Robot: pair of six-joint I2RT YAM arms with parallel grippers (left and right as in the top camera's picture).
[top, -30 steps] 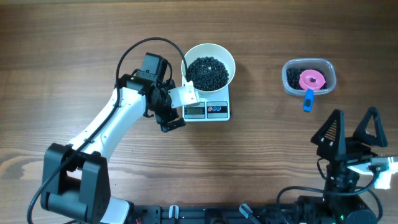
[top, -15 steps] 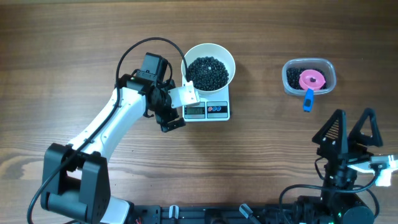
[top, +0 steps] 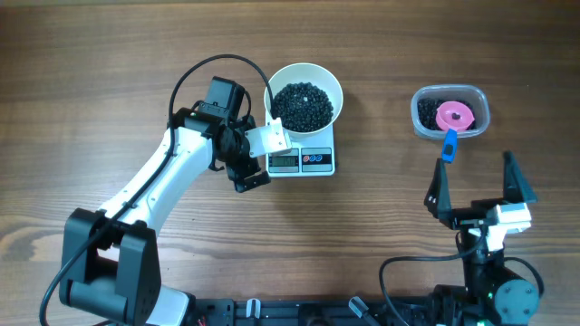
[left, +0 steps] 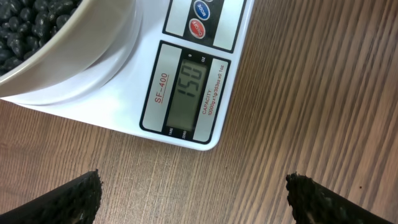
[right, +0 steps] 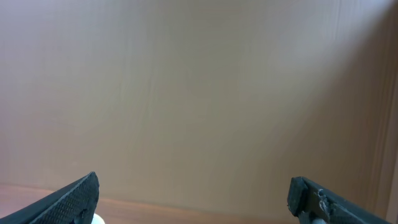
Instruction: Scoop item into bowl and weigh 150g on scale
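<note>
The white bowl (top: 304, 95) stands on the white scale (top: 313, 163), filled with the black pellet item (top: 304, 104). In the left wrist view the scale (left: 186, 93) shows 150 on its display, with the bowl (left: 68, 56) and the item (left: 18, 25) at the upper left. My left gripper (top: 246, 161) hovers just left of the scale's display, open and empty (left: 193, 199). Far from the bowl, near the front right edge, my right gripper (top: 478, 190) is also open with nothing in it. Its wrist view shows only a plain wall between its fingertips (right: 196, 199).
A clear plastic tub (top: 426, 122) at the right holds more black pellets and a pink scoop (top: 454, 117) whose blue handle (top: 448, 147) sticks out over the front rim. The right gripper sits just in front of that handle.
The right arm has swung left and towards the tub, and its fingers now point further across the table. The left arm, bowl and scale have not moved.
</note>
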